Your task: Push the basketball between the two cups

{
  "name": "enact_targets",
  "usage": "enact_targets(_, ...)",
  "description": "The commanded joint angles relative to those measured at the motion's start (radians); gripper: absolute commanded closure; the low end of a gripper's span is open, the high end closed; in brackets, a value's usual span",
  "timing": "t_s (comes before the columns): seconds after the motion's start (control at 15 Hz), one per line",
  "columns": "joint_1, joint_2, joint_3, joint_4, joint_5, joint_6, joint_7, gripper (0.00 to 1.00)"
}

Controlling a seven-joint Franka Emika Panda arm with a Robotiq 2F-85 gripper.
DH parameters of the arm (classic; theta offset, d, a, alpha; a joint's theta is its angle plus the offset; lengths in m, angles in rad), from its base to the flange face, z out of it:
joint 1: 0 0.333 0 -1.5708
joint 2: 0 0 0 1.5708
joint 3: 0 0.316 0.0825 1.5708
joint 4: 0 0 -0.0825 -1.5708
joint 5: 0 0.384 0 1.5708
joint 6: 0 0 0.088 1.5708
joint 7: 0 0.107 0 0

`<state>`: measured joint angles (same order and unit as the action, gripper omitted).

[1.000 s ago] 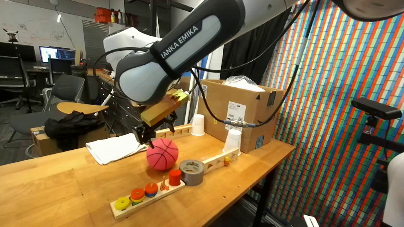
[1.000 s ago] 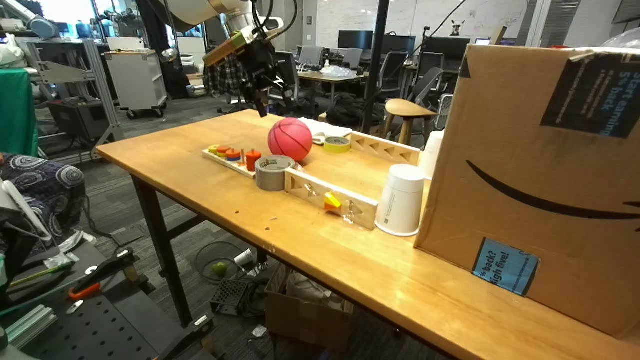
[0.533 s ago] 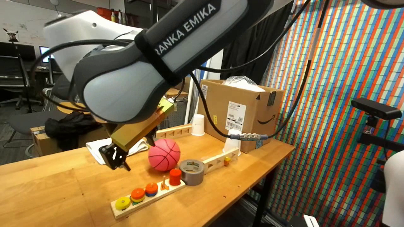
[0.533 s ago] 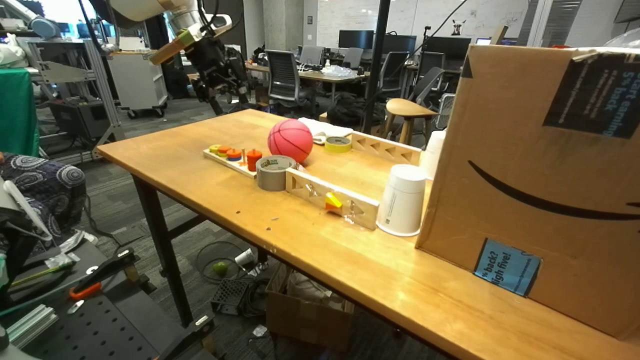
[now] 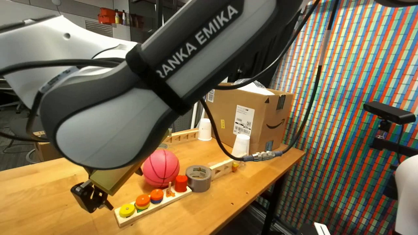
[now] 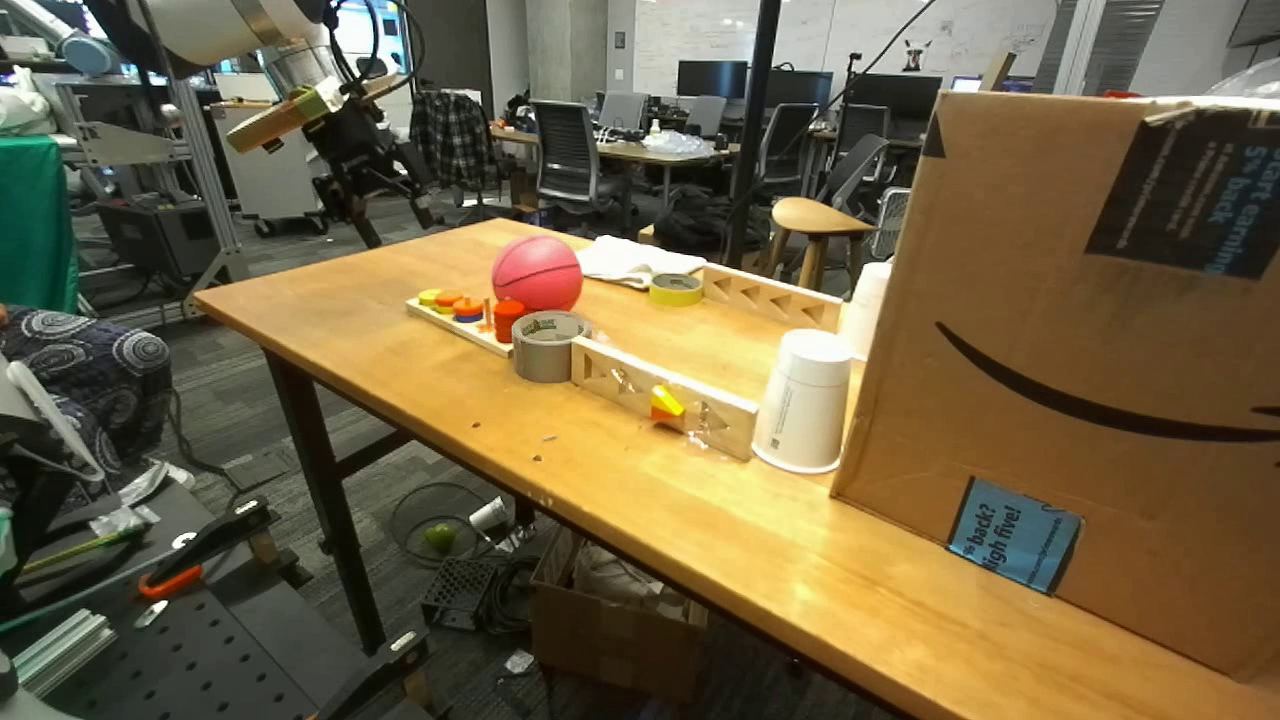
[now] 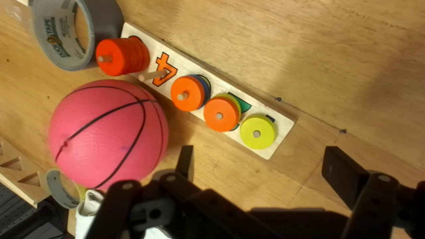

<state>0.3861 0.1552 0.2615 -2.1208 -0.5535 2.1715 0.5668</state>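
Both exterior views: wooden table (image 6: 650, 485) with a cardboard box (image 6: 1040, 340) standing on it. Gripper (image 7: 260, 162): in the wrist view its jaws stand wide apart, nothing held; it hangs above the table, apart from the ball, on the side away from the box. Basketball (image 7: 109, 132): resting on the table, well apart from the box; nothing seen pushing it. Near wooden rail (image 6: 640, 395) and far wooden rail (image 6: 765, 293) run toward the box; the ball sits just outside the mouth they leave. Peg counting board (image 7: 217, 85): just beside the ball; contact between them, cannot tell. Near paper cup (image 6: 803, 400) and far paper cup (image 6: 862, 312): both upside down, each by the box end of its rail; ball not between them. Duct tape roll (image 6: 543, 358): at the mouth end of the near rail, near the ball. Progress, my estimate: course laid out, ball not delivered, whole run remaining. Left to do: bring the gripper down behind the ball, push it past the roll, along between the rails, and finish between the cups. Judged risk: the ball veering into the roll or the board.
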Motion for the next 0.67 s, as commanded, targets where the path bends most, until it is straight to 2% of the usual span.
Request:
enact_targets(0.0,-0.01,-0.022,0.001,-0.032,0.02,0.092,-0.013,0.0)
enact_targets(0.6,-0.017,0.047,-0.018,-0.001,0.031,0.174,-0.032,0.0)
